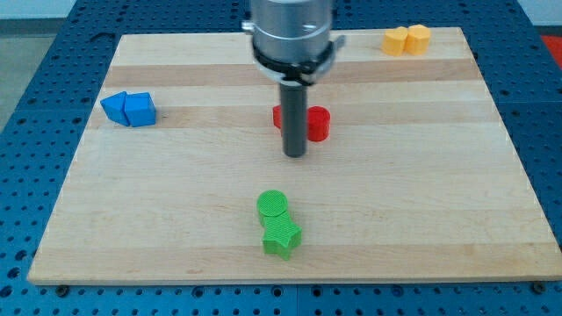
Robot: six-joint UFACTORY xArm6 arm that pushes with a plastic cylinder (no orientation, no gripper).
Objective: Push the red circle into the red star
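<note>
The red circle [317,123] sits near the board's middle, just right of my rod. A second red block, the red star [277,117], shows only as a sliver at the rod's left; the rod hides most of it. The two red blocks look close together, with the rod in front of the gap. My tip [294,155] is at the end of the dark rod, a little below and between the two red blocks in the view. Whether the tip touches either block cannot be told.
A green circle [273,206] and a green star [281,237] touch each other near the view's bottom centre. Two blue blocks [128,109] sit together at the left. Two yellow blocks [407,40] sit at the top right. The wooden board [439,175] lies on a blue perforated table.
</note>
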